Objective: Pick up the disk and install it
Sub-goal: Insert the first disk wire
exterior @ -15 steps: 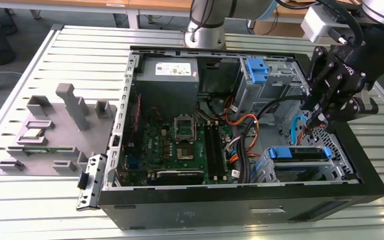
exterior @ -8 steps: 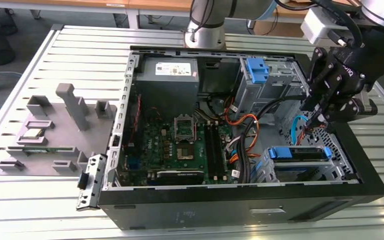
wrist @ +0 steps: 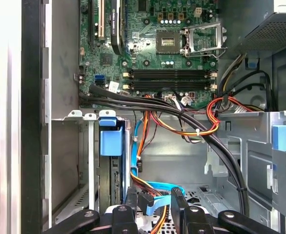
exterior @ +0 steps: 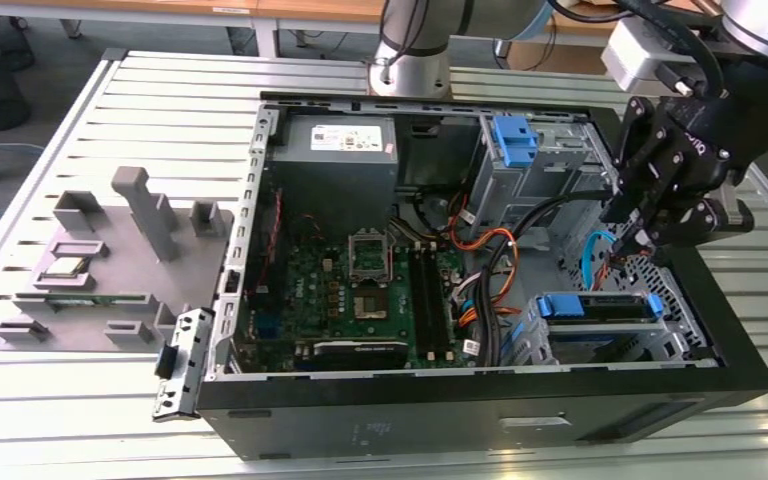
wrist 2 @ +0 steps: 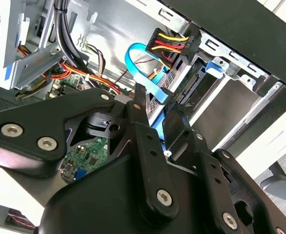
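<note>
The gripper [exterior: 632,233] hangs over the open case [exterior: 357,430] on the desk [exterior: 157,110], jaws parted and empty beside a blue cable [wrist: 157,187], while the disk [exterior: 595,306] sits in its blue carrier in the corner bay, apparently already slotted home.

One disk [exterior: 595,306], one power supply [exterior: 335,150], one motherboard [exterior: 357,290].

The arm [exterior: 411,45] is a smooth silver-grey tube, and a white box [exterior: 642,52] is mounted near its wrist with black cables [exterior: 688,55] running past it. The gripper [wrist 2: 157,111] is matt black, made of chunky rounded links pinned with silver screws [wrist 2: 163,197]. It ends in two slim black fingers [wrist: 178,201].
</note>
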Robot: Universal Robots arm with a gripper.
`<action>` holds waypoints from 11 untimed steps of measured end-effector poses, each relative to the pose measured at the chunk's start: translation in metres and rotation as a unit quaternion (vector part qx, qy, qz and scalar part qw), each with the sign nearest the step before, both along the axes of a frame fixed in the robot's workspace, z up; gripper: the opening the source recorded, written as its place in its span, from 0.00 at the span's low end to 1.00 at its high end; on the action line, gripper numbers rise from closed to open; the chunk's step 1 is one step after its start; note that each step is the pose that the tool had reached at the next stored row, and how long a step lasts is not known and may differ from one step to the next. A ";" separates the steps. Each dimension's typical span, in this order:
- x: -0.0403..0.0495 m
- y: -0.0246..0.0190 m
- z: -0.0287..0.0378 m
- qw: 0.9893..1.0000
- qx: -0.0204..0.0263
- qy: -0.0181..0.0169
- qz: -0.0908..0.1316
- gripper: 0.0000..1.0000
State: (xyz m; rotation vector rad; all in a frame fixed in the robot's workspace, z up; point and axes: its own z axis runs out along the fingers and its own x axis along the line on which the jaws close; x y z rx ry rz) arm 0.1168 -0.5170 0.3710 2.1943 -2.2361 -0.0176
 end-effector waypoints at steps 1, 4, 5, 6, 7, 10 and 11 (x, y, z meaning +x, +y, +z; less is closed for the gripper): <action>0.0003 0.0000 -0.0001 1.000 0.000 0.000 0.000 0.41; 0.0008 0.0000 -0.0004 1.000 0.000 0.000 0.000 0.41; 0.0008 0.0000 -0.0004 1.000 0.000 0.000 0.000 0.41; 0.0008 0.0000 -0.0005 1.000 0.000 0.000 0.000 0.41; 0.0008 0.0001 -0.0007 1.000 0.000 0.000 0.000 0.41; 0.0008 0.0000 -0.0017 1.000 0.000 0.000 0.000 0.41; 0.0008 0.0000 -0.0021 1.000 0.000 0.000 0.000 0.41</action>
